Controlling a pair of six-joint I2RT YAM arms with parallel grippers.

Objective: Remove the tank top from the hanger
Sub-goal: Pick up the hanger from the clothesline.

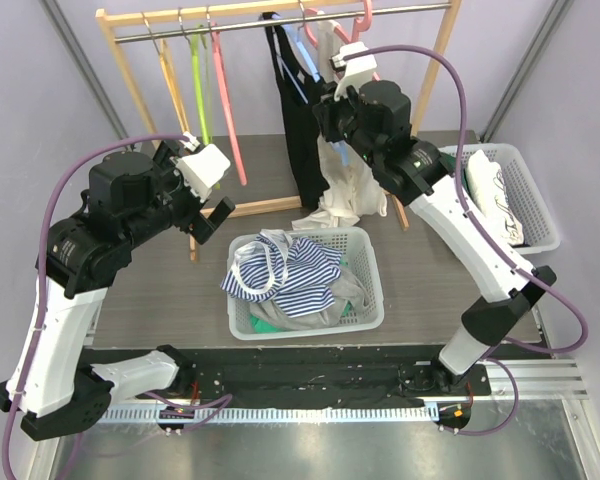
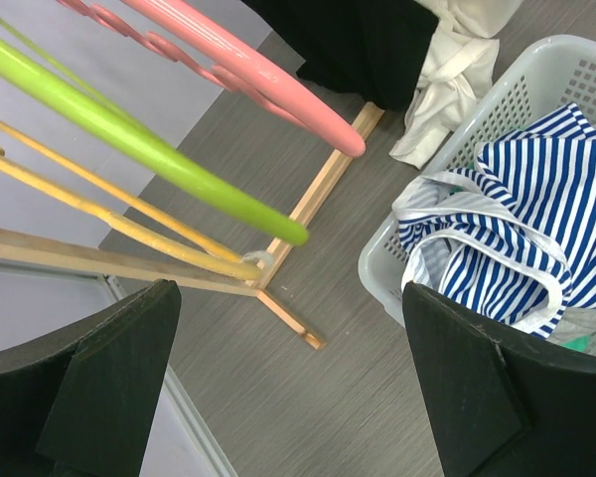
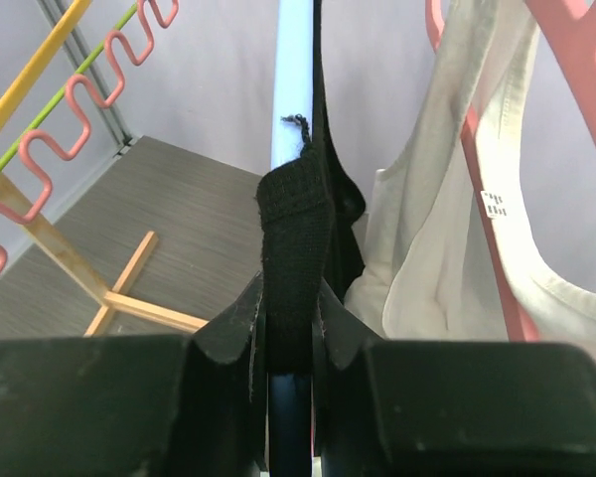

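The black tank top (image 1: 300, 130) hangs from a light blue hanger (image 3: 293, 70) on the rail, next to a cream top (image 3: 427, 248) on a pink hanger (image 3: 566, 60). My right gripper (image 3: 288, 328) is up at the rail, shut on the tank top's black strap (image 3: 293, 238) where it lies over the blue hanger arm. The hanger arm runs between the jaws under the strap. In the top view the right gripper (image 1: 327, 105) sits against the garment's shoulder. My left gripper (image 2: 288, 388) hangs open over the floor by the rack's foot, with nothing in it.
A wooden rack (image 1: 280, 10) holds empty pink (image 2: 258, 75), green (image 2: 159, 164) and yellow hangers (image 2: 99, 214). A white basket (image 1: 365, 240) with a striped garment (image 1: 290, 270) stands in front of it. A second basket (image 1: 535, 200) with white cloth stands at the right.
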